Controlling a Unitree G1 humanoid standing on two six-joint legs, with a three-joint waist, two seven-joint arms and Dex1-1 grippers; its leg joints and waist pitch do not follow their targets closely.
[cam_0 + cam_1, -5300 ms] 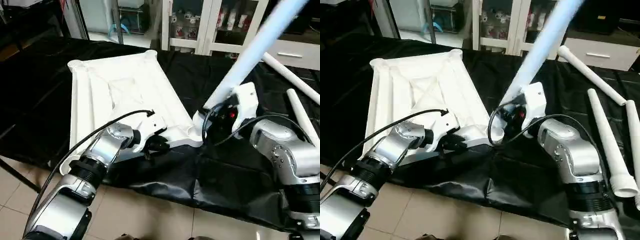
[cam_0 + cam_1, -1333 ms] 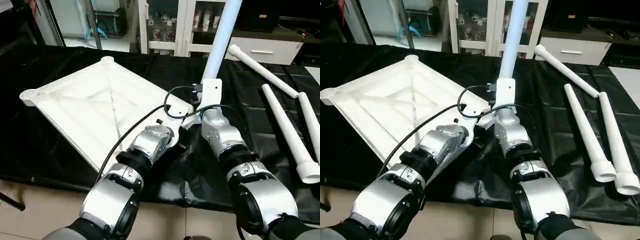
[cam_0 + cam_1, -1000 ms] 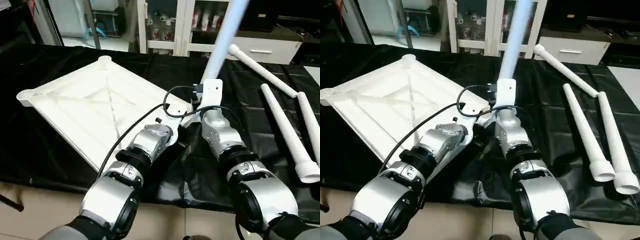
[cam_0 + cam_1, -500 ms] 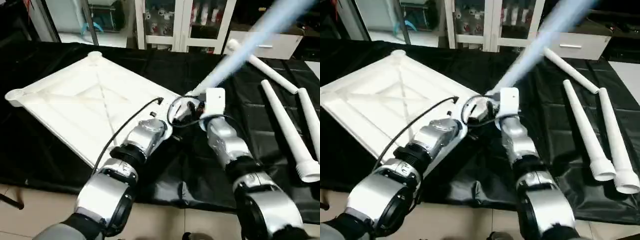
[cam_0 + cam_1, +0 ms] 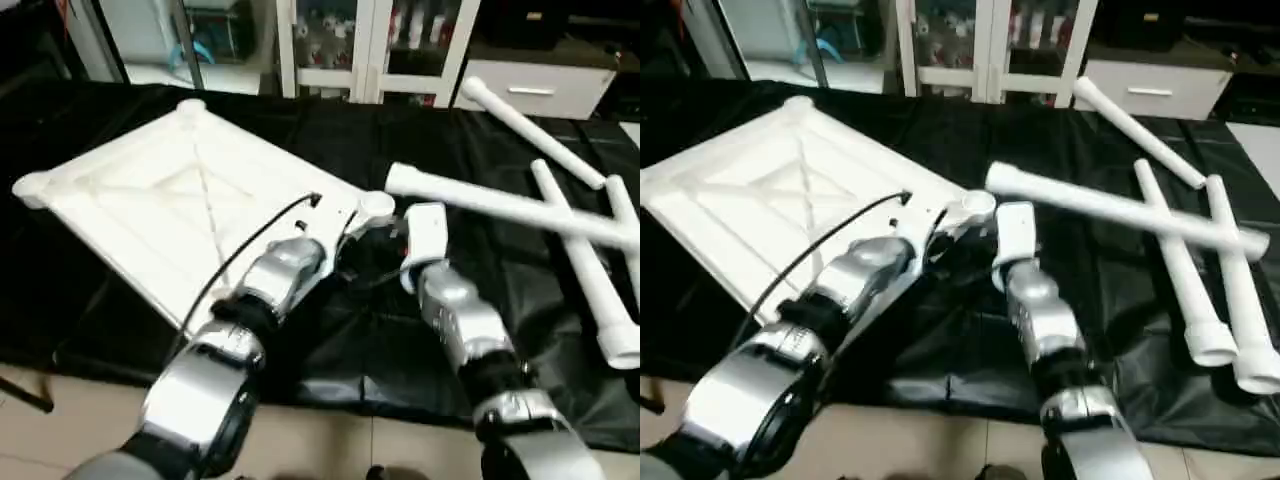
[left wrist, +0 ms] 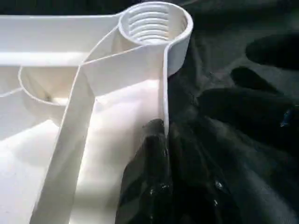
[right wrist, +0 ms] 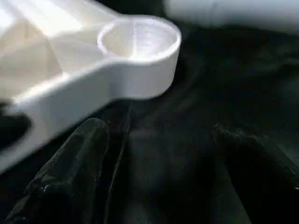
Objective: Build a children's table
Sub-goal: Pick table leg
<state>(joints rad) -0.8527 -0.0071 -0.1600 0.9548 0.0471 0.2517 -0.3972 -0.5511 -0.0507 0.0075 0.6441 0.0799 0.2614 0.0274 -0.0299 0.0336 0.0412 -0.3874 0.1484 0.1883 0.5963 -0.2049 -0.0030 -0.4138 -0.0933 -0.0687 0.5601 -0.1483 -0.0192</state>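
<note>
Left hand (image 6: 163,140) pinches tabletop (image 5: 150,210) rim beside threaded socket (image 6: 154,23).

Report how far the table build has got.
Done: tabletop lies ribs-up. In hand: left gripper is shut on its rim by the near socket, which is empty; right gripper hangs open beside it, holding nothing. To do: all four legs lie loose on the black cover, one across two others.

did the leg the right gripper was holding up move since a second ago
Yes. The leg has dropped from being held up at the corner socket to lying on the black cloth, across two other legs.
</note>
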